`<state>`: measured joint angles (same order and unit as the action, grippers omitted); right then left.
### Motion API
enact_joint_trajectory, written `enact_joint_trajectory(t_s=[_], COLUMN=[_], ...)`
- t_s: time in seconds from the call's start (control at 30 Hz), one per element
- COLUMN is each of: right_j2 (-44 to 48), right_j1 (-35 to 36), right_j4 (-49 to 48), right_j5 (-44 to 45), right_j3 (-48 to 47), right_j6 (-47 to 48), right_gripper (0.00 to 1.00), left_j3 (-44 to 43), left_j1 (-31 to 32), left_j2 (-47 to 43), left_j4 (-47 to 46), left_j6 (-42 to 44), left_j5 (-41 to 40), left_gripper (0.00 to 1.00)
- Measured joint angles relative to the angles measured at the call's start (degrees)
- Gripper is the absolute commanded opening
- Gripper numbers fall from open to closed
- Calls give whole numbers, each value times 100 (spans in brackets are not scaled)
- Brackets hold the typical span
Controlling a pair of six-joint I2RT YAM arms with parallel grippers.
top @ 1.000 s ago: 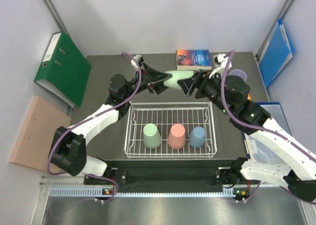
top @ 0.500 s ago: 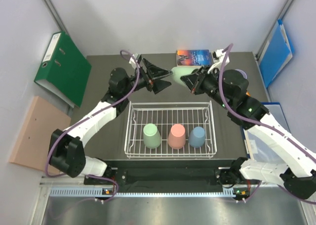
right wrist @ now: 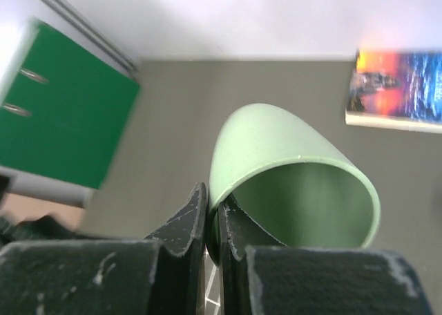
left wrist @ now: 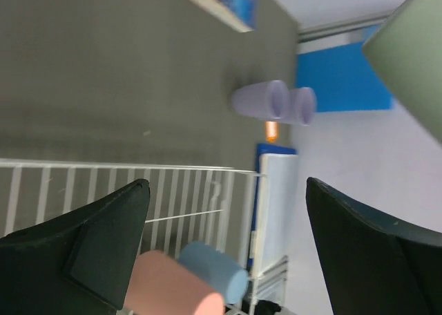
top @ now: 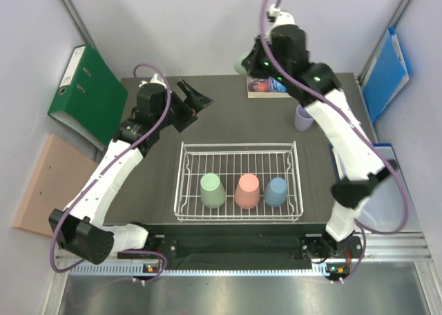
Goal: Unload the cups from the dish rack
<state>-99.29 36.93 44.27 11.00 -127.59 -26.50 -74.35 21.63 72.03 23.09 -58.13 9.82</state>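
Dish rack [top: 238, 148] showing white wire grid. Left cup [top: 212, 190] in it showing light green, middle cup [top: 247, 191] salmon pink, right cup [top: 276, 191] light blue. Raised cup [right wrist: 276, 149] showing light green inside and out. Lavender cups [left wrist: 269, 101] showing pale purple. Table [top: 228, 121] showing dark grey. Binder [top: 86, 94] showing green, folder [top: 387, 73] blue, board [top: 45, 184] peach. Book [right wrist: 397, 90] showing orange-to-blue cover. Left arm [top: 110, 170] and right arm [top: 345, 135] showing white shells, black joints.

A dark grey table [top: 235, 121] stands between plain white walls [top: 173, 25] under soft, even light. A green binder [top: 86, 97] leans at the left (a tan board [top: 48, 184] lies nearer), a blue folder [top: 385, 73] leans at the right, and a book [right wrist: 397, 90] lies at the table's far edge.
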Motion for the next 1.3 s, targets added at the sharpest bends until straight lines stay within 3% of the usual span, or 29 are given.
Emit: enact_joint_trajectory(t_s=[0.13,0.37,0.9,1.3], right_j2=[-1401,-2258,-2341,-2658], right_j1=[-4,-4,-767,-894], right_j4=[789,1672,1740,1613], right_j5=[-22,94,654,459], right_j3=[-1078,-96,743,629], right_j6=[50,37,42,46], right_gripper=[0,0,0,0], left_j3=[70,162,291,291], left_j1=[0,13,15,15], left_j2=[2,-2,232,544], left_j4=[826,1460,1749,1755], left_j6=[179,422,588,651], left_j5=[-426,-868,-990,-848], left_gripper=[99,99,99,99])
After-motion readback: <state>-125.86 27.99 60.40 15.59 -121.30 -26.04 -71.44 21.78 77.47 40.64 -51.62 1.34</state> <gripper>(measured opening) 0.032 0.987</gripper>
